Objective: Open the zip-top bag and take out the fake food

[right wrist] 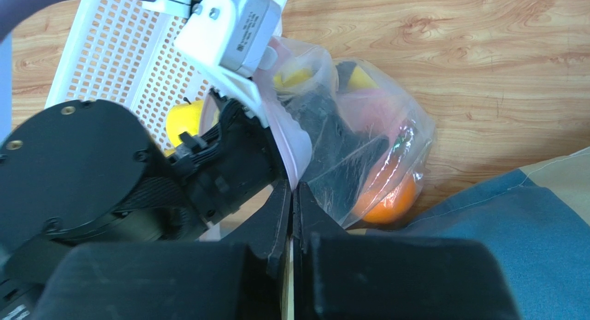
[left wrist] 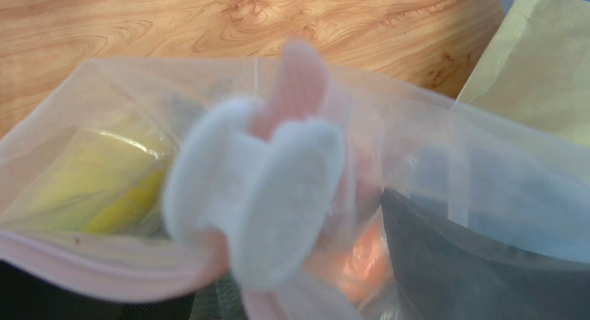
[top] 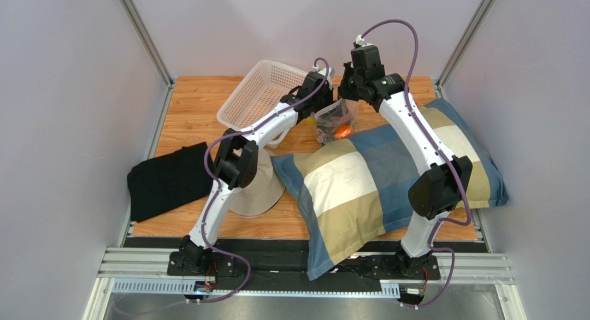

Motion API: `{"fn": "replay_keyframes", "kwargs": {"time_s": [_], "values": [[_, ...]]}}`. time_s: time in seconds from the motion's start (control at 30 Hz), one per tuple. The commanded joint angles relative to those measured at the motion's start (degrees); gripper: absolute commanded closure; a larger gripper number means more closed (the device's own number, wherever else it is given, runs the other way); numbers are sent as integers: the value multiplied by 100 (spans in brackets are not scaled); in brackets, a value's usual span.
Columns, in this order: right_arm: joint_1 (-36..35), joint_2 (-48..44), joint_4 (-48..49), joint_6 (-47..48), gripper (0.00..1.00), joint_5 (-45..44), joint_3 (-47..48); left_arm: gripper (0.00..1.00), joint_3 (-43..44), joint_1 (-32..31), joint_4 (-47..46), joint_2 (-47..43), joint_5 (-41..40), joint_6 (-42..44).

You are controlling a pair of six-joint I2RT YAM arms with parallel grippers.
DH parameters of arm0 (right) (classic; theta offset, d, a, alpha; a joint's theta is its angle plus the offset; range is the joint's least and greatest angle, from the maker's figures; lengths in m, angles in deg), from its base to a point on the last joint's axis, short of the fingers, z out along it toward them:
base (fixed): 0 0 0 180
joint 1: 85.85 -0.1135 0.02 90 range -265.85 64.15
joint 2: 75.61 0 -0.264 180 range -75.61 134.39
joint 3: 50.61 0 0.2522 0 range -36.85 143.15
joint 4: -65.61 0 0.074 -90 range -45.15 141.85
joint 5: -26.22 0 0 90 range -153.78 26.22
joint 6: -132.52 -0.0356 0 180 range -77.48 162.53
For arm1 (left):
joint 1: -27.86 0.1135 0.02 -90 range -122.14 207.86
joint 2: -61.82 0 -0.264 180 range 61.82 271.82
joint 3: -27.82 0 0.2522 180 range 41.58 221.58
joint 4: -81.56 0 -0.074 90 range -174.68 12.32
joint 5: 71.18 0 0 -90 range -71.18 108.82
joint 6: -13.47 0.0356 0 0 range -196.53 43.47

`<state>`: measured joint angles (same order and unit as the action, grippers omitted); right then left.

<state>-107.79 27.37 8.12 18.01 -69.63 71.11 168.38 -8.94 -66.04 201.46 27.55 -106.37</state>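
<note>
The clear zip-top bag (top: 334,119) stands at the far middle of the table, against the pillow. In the right wrist view the bag (right wrist: 408,137) holds an orange (right wrist: 396,204), yellow pieces (right wrist: 294,78), a pink fruit (right wrist: 377,112) and a dark shape. My right gripper (right wrist: 291,188) is shut on the bag's pink-white top edge. My left gripper (top: 320,99) is at the bag's mouth. In its own view its dark fingers (left wrist: 485,265) stand apart, with the pink zip strip (left wrist: 83,261) draped across. A blurred white tab hides the middle.
A white mesh basket (top: 253,92) stands left of the bag. A yellow round fruit (right wrist: 183,119) shows against it in the right wrist view. A checked pillow (top: 388,175) fills the right half. A beige hat (top: 260,188) and black cloth (top: 166,182) lie at the left.
</note>
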Motion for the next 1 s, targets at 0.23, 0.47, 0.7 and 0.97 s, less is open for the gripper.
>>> {"fn": "replay_keyframes", "kwargs": {"time_s": [0.23,0.47,0.7,0.97], "values": [[-4,-313,154,-36,100,13,-372,5,371,-38,-299,688,-557,-13],[14,-463,154,-1,100,-48,-522,49,143,-29,-589,505,-363,40],[172,-375,198,218,100,-268,-539,100,82,-21,-176,-225,-136,304],[347,-94,233,447,100,-549,-267,100,29,-21,483,-1280,137,392]]}}
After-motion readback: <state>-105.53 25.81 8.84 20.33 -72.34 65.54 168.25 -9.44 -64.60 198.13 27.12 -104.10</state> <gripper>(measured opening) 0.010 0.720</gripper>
